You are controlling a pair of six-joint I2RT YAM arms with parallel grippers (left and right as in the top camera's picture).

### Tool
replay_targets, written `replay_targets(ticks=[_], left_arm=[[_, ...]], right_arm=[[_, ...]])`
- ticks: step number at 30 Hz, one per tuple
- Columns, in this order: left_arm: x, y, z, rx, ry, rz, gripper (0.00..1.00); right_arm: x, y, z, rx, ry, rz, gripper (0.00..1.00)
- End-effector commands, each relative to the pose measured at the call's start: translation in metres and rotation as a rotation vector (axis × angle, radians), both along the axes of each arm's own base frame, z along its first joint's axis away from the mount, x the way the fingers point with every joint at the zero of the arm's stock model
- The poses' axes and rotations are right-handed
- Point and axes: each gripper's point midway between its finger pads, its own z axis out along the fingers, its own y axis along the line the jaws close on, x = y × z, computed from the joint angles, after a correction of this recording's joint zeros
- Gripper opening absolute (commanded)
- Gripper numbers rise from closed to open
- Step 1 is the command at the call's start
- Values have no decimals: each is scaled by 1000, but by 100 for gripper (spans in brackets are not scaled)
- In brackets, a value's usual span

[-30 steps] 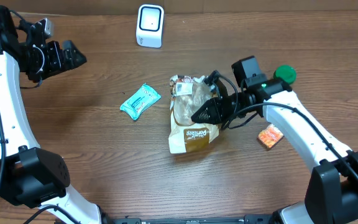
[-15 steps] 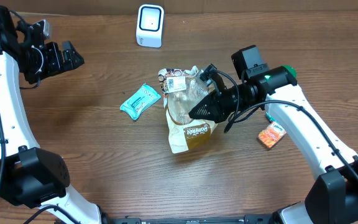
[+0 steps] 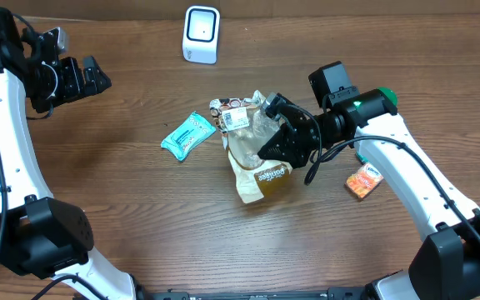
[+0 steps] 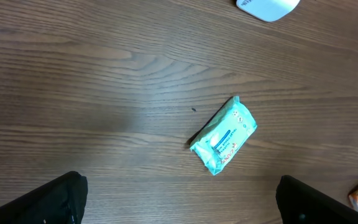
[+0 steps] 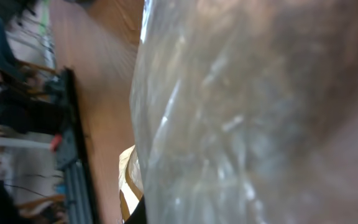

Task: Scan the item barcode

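Observation:
The item is a clear plastic snack bag (image 3: 252, 158) with a cream-and-brown printed end and a white label (image 3: 238, 119) at its far end. It is at the table's middle, tilted, with my right gripper (image 3: 268, 150) shut on its right side. The bag (image 5: 241, 112) fills the right wrist view and hides the fingers there. A white scanner (image 3: 201, 33) stands at the back centre, apart from the bag. At the far left my left gripper (image 3: 98, 77) hangs open above bare wood with nothing in it. Its fingers (image 4: 58, 199) frame table and the teal packet.
A teal packet (image 3: 187, 135) lies left of the bag, also in the left wrist view as the packet (image 4: 224, 134). An orange packet (image 3: 362, 181) lies under the right forearm. A green round object (image 3: 383, 98) sits behind the right arm.
My right gripper has lifted and turned the bag, shifting its labelled end up and left toward the scanner. The left arm has stayed still.

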Motion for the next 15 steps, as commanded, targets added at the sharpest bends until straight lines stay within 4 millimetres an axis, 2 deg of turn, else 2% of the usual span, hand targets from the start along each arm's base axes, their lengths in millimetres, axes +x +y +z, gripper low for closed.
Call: replay_targets(ticks=[1,7,15], left_arm=[[0,-1,5,16,-17,-19,100],[0,-1,5,16,-17,-19,100],[0,-1,5,16,-17,-19,99]], right_arm=[[11,-7,1,-58,-163,27,4],[11,-6,-1,-56,-230,95,4],[13,-6,-1,-53,-222,80,4]])
